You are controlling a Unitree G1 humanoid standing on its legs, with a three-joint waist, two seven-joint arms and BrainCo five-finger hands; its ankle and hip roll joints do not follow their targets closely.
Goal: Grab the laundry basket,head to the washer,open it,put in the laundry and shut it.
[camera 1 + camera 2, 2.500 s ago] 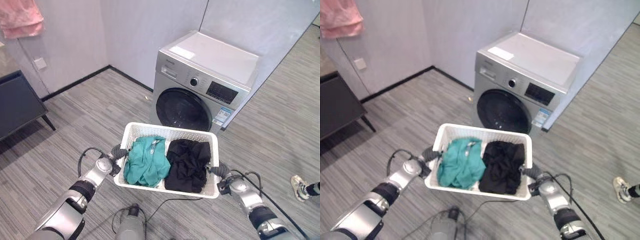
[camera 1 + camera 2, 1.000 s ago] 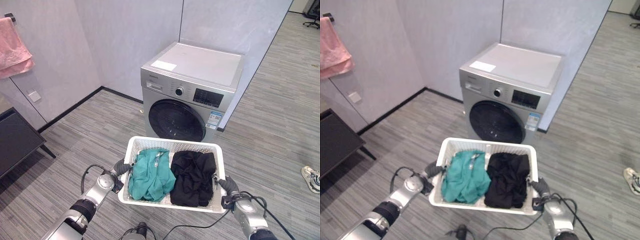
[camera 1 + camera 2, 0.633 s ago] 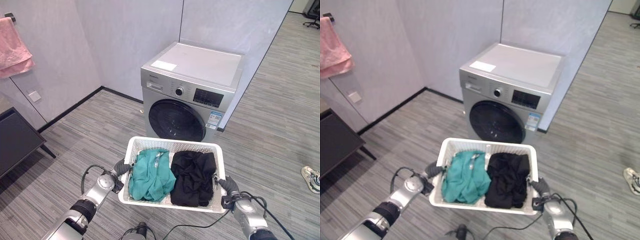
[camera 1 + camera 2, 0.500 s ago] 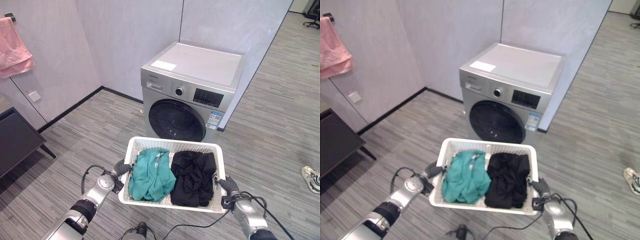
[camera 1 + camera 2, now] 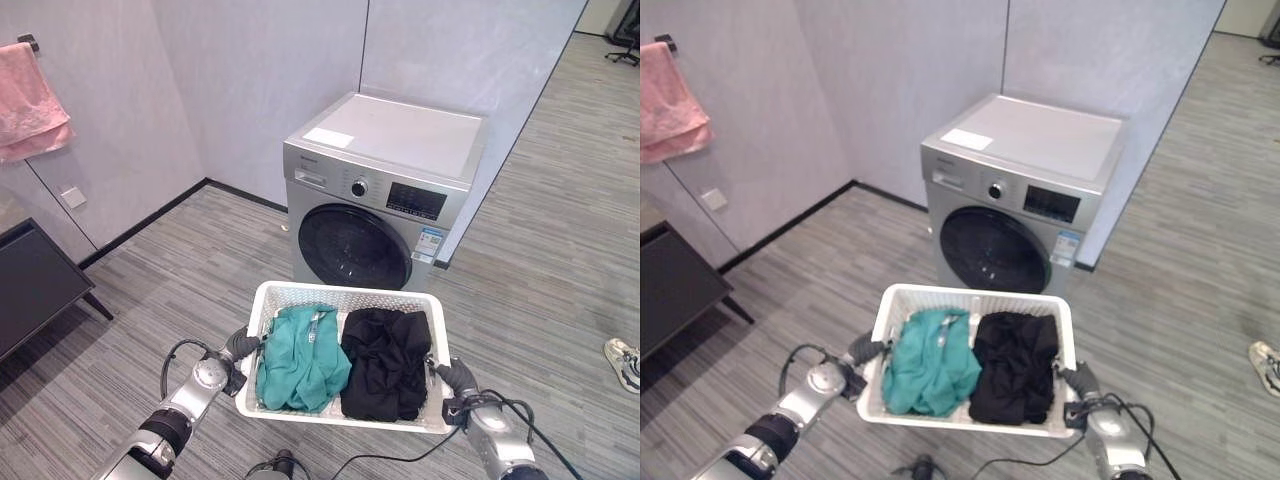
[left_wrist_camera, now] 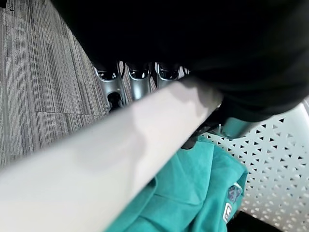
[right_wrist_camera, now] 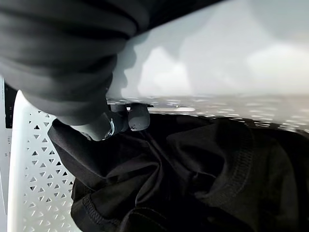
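Laundry basket [image 5: 430, 345], one white perforated tub, hangs in the air between the robot's two hands, just in front of the single washer [image 5: 385, 190] and lower than its round dark door [image 5: 352, 246], which is closed. Two bundles of laundry lie side by side inside: one teal garment [image 5: 300, 355] on the robot's left half and one black garment [image 5: 385, 360] on the right half, the two touching along the middle. The left hand [image 5: 240, 346] clasps the basket's left rim; in the left wrist view its silver fingers [image 6: 137, 79] curl under the rim while the thumb hooks over the inside wall, next to the teal cloth. The right hand [image 5: 455, 378] grips the right rim in the same way, with its thumb [image 7: 130, 117] reaching inside above the black cloth. The washer stands on the grey striped floor [image 5: 190, 260] against a pale wall, and its flat top carries one small white sheet [image 5: 328, 138]. One pink towel [image 5: 32, 100] hangs on the wall at the far left, above one dark low piece of furniture [image 5: 35, 285]. One person's shoe [image 5: 623, 360] shows at the right edge of the floor.
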